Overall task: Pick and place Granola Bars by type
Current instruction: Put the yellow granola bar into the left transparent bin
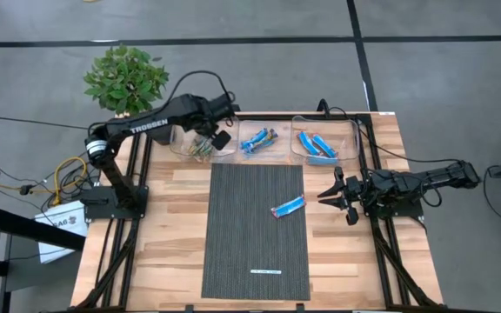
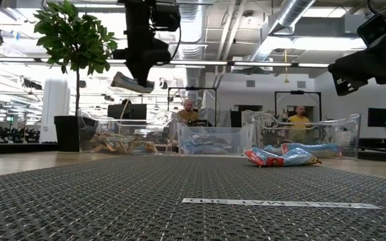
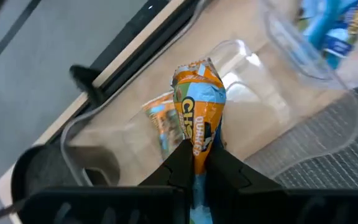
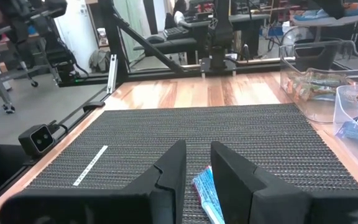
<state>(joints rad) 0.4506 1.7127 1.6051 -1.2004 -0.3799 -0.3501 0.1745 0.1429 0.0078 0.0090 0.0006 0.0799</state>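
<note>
My left gripper point(image 1: 219, 137) hangs over the left clear bin point(image 1: 188, 146), shut on an orange-and-blue granola bar point(image 3: 199, 99). That bin holds tan bars point(image 3: 161, 121). The middle bin point(image 1: 259, 139) has blue-and-orange bars, and the right bin point(image 1: 324, 143) has bright blue ones. One blue bar point(image 1: 288, 207) lies flat on the dark mat point(image 1: 255, 243). My right gripper point(image 1: 336, 193) hovers at the mat's right edge, open and pointing at this bar point(image 4: 205, 190) without touching it. My left gripper pinches the orange-and-blue bar between its two fingers at one end point(image 3: 199, 148). The rest of the bar sticks out beyond the fingertips. The bar is lifted clear above the left bin and shows tilted under the gripper in the low view point(image 2: 131, 83).
A thin white strip point(image 1: 265, 271) lies near the mat's near end. A potted plant point(image 1: 124, 78) stands beyond the table's far left corner. Cables trail off the table's left side. People sit in the room behind the table point(image 2: 189, 112).
</note>
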